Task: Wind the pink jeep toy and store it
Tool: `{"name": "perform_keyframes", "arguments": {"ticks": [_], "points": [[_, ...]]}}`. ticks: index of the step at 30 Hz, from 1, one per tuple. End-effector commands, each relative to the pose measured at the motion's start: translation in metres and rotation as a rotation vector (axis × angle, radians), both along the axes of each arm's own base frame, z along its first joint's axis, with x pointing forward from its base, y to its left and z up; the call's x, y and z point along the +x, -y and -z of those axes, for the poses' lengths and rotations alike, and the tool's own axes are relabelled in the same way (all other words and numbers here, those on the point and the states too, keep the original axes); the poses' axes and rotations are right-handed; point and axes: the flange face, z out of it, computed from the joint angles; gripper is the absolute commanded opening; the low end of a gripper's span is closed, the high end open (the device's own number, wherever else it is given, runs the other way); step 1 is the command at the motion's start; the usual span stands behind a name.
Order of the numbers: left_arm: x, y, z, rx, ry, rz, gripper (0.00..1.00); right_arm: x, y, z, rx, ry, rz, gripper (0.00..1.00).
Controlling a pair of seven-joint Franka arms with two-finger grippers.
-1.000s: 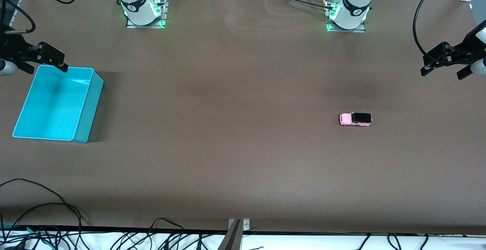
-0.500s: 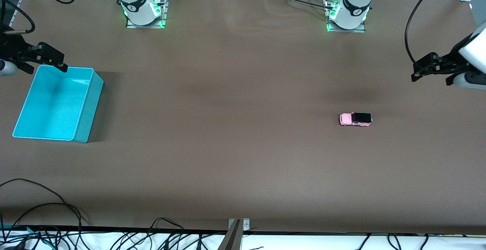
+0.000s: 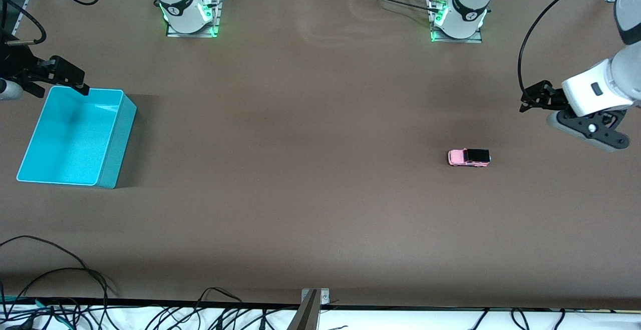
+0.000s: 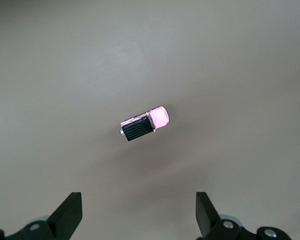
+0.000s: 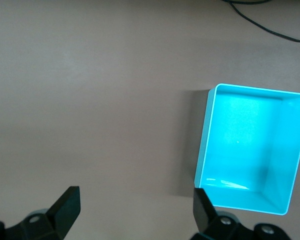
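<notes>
From the high front camera we see our left gripper (image 3: 532, 100) up in the air over the table's brown surface (image 3: 310, 119) at the left arm's end, jaws spread and holding nothing; the pink jeep toy (image 3: 468, 157) sits on its wheels on the table, well apart from that gripper, toward the middle of the table and nearer to the front camera than the spot the gripper hangs over. Our right gripper (image 3: 62, 77) waits at the right arm's end, spread wide and empty, over the rim of the turquoise bin (image 3: 111, 145) on the side toward the arm bases; the bin looks empty. In the left wrist view the jeep (image 4: 143, 125) lies ahead of our spread fingers (image 4: 70, 212), roughly centred between them but skewed to their line, pink bonnet one way and black roof the other. We judge it light, rigid and smooth-sided, so it could squirt out of a loose pinch or roll on its wheels if nudged; we would close across the two long flanks of the body, low and centred, turning the wrist to square up first. In the right wrist view our other fingers (image 5: 65, 205) stand apart above bare table, with the bin (image 5: 205, 145) just off one fingertip.
</notes>
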Motion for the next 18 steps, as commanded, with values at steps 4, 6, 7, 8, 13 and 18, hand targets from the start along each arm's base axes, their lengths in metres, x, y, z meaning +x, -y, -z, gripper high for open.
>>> {"name": "perform_keyframes", "arguments": {"ticks": [4, 6, 7, 8, 13, 18], "points": [[0.011, -0.006, 0.027, -0.042, -0.046, 0.192, 1.00, 0.001, 0.001, -0.004, 0.015, 0.001, -0.007, 1.00], [0.010, -0.007, 0.035, -0.054, -0.058, 0.196, 1.00, 0.002, 0.001, -0.004, 0.016, 0.000, -0.007, 1.00], [0.010, -0.007, 0.037, -0.055, -0.058, 0.201, 1.00, 0.001, 0.001, -0.004, 0.016, 0.001, -0.007, 1.00], [0.010, -0.008, 0.039, -0.056, -0.054, 0.211, 1.00, 0.002, 0.001, -0.004, 0.016, 0.000, -0.007, 1.00], [0.012, -0.007, 0.058, -0.073, -0.033, 0.330, 1.00, 0.002, 0.001, -0.004, 0.016, 0.000, -0.007, 1.00], [0.014, -0.009, 0.080, -0.087, 0.005, 0.505, 1.00, 0.001, 0.001, -0.004, 0.016, 0.001, -0.007, 1.00]]}}
